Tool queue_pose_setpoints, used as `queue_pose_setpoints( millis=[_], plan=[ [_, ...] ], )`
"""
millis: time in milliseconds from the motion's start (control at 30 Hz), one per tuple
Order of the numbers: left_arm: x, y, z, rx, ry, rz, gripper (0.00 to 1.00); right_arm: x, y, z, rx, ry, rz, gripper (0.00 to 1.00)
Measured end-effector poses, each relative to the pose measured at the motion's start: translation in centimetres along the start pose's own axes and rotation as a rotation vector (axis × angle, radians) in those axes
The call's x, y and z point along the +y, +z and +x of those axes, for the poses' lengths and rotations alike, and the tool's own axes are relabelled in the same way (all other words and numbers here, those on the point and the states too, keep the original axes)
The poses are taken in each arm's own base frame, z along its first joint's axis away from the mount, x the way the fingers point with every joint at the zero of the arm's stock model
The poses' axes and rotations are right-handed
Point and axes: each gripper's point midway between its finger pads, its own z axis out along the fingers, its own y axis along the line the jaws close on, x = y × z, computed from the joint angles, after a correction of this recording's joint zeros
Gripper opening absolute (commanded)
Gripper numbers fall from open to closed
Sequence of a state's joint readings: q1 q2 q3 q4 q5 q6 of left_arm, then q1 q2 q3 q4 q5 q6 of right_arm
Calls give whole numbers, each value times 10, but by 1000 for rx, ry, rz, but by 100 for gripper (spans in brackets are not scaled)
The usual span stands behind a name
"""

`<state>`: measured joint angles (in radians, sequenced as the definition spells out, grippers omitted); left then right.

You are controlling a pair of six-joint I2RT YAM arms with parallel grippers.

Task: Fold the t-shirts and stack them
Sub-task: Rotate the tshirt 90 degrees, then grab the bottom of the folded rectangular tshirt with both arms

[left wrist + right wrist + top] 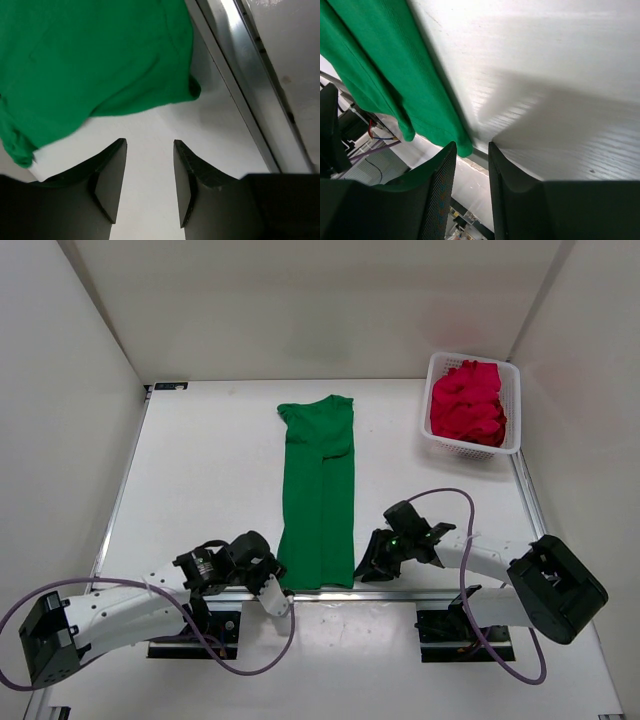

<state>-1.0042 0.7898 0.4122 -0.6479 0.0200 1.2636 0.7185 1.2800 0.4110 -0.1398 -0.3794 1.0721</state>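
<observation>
Green t-shirt (318, 495): one, lying flat on the white table (200, 470), folded lengthwise into a narrow strip. Its long axis runs straight away from the arms. The collar and a tucked sleeve are at the far end, the hem at the near end.

The hem sits between the two grippers. Its left corner is just ahead of the left gripper (275, 592), its right corner just ahead of the right gripper (364, 568).

Left gripper: fingers spread, with bare table between them and nothing held. The wrist view shows the hem edge lying just beyond the tips, not touching.

Right gripper: fingers apart by a narrower gap, nothing pinched. The hem's corner lies right at the tips; contact cannot be told.

Red t-shirts (466, 400): crumpled in a heap, well beyond the right gripper and off to its right. No axis can be read, and the number in the heap cannot be told.

White mesh basket (512, 410): one, holding the red heap.
</observation>
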Motion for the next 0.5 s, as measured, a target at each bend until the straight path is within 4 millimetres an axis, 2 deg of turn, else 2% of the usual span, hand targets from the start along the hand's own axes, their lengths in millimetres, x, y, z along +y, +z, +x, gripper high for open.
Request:
queue_pose_setpoints(
  millis=[200,333,500],
  plan=[
    [7,16,-7,-35,157,6,53,-2,-3,-2,-8,11,5,38],
    [-2,24,-13,-56,223,61,51,-4,-4,-2,-11,15,16,39],
    [-14,32,-9,-59,296,65,45,-4,-6,-1,-7,16,43,42]
  ],
)
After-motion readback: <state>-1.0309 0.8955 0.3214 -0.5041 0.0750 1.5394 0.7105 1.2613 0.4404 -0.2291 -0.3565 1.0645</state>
